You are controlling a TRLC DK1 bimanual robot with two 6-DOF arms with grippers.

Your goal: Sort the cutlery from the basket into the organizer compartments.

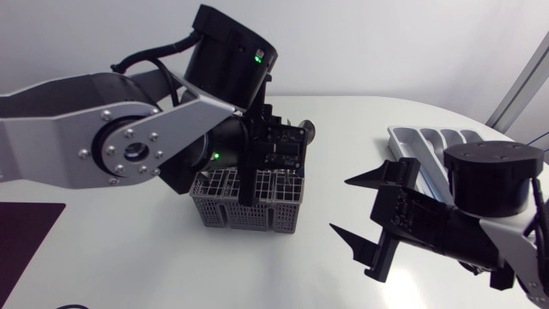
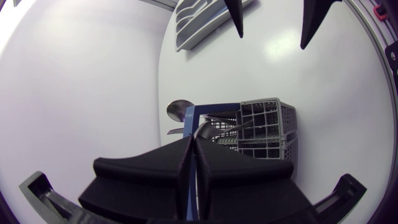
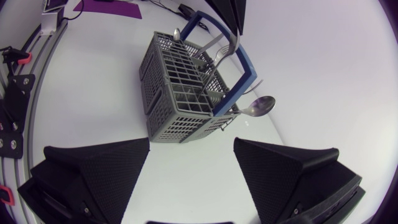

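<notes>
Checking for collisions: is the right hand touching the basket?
Apart. The right wrist view shows the open right hand short of the basket, with bare table between it and the basket's grey wall.

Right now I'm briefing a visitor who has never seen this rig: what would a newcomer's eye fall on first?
The left end effector, on a bulky silver-and-black arm, hangs shut over the grey plastic grid basket with a blue handle at mid-table. At the right, the right end effector gapes wide open near the pale grey organizer tray. Steel spoons stand in the basket.
</notes>
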